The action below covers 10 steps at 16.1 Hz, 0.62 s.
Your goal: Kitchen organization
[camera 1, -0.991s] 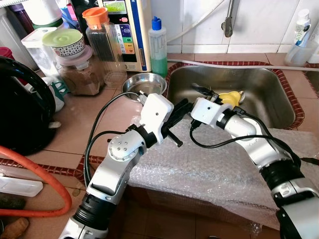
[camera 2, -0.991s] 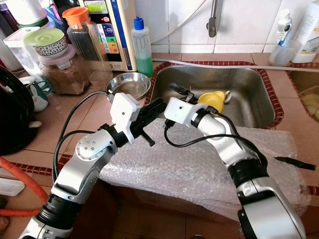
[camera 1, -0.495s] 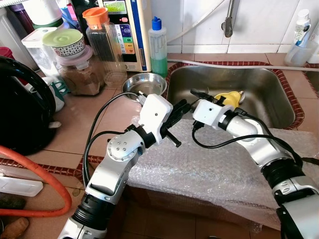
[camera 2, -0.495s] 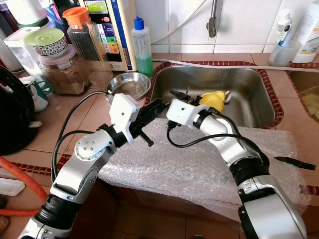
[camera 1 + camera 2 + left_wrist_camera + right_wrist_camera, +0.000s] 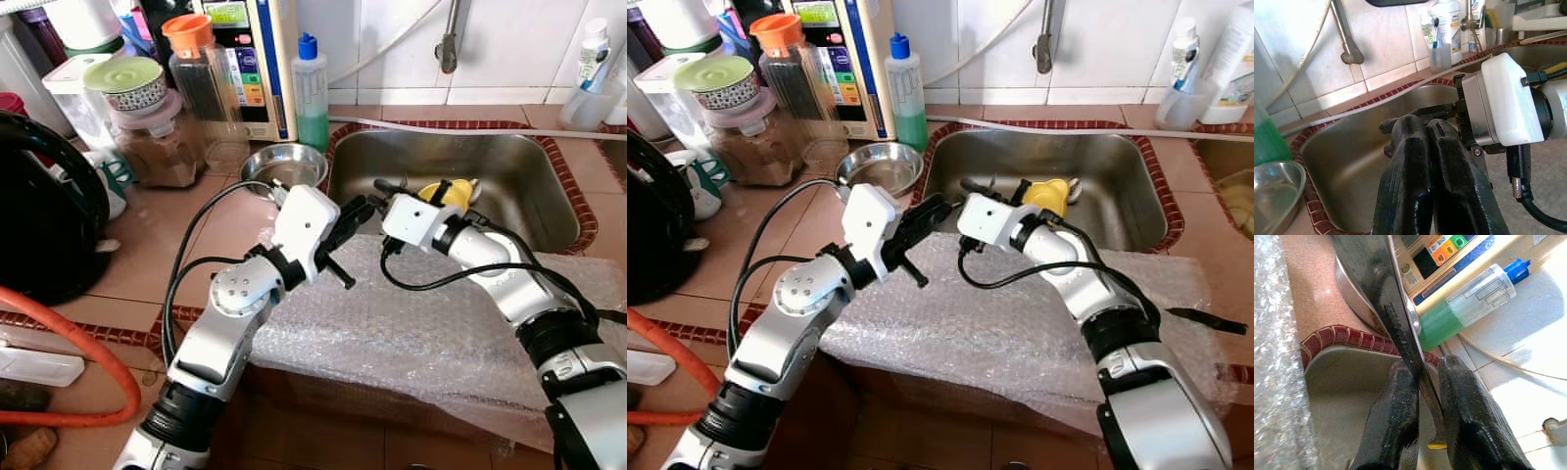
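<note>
Both arms stretched forward, left hand [image 5: 355, 210] fingers pressed together, right hand [image 5: 384, 184] clamped.

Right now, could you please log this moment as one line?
left claw: shut, over bubble wrap | right claw: shut on thin blade, at sink

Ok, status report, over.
Right gripper shut on flat dark utensil over sink. Left gripper shut, empty, beside it. Yellow item in sink behind.

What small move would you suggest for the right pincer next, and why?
Probably ease the right pincer farther over the sink, keeping it shut: it clamps a thin metal blade, and the shut left pincer sits close beside it at the sink's near edge.
</note>
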Motion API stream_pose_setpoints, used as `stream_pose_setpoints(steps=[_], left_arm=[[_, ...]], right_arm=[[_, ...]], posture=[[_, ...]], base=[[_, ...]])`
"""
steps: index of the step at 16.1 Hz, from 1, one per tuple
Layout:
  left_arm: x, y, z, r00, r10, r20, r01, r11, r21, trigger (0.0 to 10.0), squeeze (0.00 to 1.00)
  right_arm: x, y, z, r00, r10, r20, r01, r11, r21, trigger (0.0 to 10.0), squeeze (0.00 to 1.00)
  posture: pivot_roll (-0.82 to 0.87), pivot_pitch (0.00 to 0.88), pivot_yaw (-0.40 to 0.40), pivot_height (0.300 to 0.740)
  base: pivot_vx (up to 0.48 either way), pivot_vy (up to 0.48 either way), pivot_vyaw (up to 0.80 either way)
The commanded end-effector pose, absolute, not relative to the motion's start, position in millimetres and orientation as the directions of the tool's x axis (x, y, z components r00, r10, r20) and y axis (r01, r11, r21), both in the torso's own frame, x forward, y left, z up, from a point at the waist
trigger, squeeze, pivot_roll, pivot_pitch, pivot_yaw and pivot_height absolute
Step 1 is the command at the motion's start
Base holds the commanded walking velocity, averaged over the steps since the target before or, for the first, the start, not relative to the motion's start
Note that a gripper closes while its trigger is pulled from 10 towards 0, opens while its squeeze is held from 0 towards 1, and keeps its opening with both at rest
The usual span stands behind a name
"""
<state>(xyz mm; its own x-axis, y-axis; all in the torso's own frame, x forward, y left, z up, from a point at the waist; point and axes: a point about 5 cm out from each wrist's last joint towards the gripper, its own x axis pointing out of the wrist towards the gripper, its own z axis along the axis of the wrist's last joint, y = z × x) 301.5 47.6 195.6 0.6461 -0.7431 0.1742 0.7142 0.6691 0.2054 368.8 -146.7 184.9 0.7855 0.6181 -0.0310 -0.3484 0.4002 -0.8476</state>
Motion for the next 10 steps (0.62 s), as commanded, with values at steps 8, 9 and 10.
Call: stream_pose_setpoints(steps=[8, 9, 10], left_arm=[[304.8, 52.7, 197.8, 0.668, -0.722, 0.181, 0.691, 0.692, 0.209, 10.0, 0.63], [304.9, 52.8, 197.7, 0.669, -0.721, 0.183, 0.692, 0.693, 0.202, 10.0, 1.0], [304.8, 52.8, 197.6, 0.665, -0.723, 0.186, 0.697, 0.691, 0.192, 10.0, 1.0]], right_arm=[[373.9, -149.2, 202.1, 0.803, 0.592, 0.07, -0.26, 0.454, -0.852, 0.0, 0.0], [374.1, -149.5, 202.4, 0.803, 0.591, 0.071, -0.259, 0.454, -0.852, 0.0, 0.0], [374.3, -149.8, 202.6, 0.804, 0.59, 0.07, -0.258, 0.453, -0.853, 0.0, 0.0]], posture=[[-0.31, 0.082, 0.129, 0.74], [-0.31, 0.082, 0.129, 0.74], [-0.31, 0.081, 0.131, 0.74]], base=[[0.0, 0.0, 0.0], [0.0, 0.0, 0.0], [0.0, 0.0, 0.0]])
